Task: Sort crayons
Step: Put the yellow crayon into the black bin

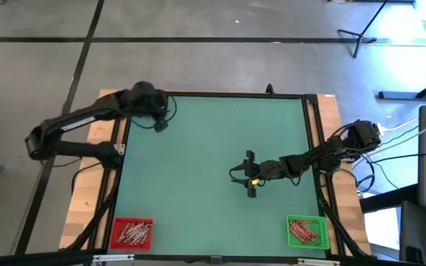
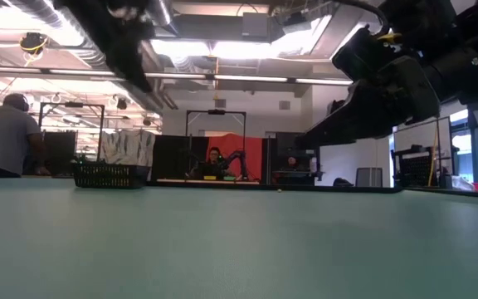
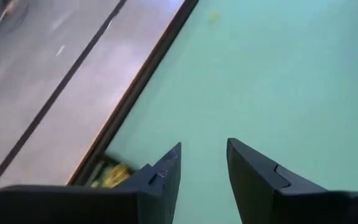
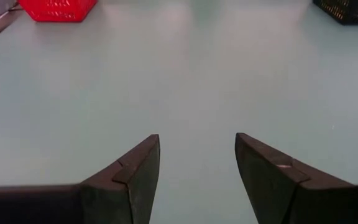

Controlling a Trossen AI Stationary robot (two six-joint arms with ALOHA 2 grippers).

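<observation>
Crayons lie heaped in the red bin (image 1: 132, 233) at the near left and in the green bin (image 1: 305, 230) at the near right. Yellow crayons (image 3: 110, 175) show in a dark bin just under my left gripper (image 3: 204, 146), which hangs open and bare above the table's far left corner (image 1: 159, 125). My right gripper (image 4: 197, 138) stands open low over the middle right of the green table (image 1: 250, 177), nothing between its fingers. A yellow spot (image 1: 256, 179) shows beside it; whether it is a crayon, I cannot tell.
The black bin (image 4: 347, 7) stands at the far left, also in the low view (image 2: 106, 174). A small yellow speck (image 3: 213, 17) lies on the green mat. Dark rails frame the table (image 1: 313, 133). People sit in the room beyond.
</observation>
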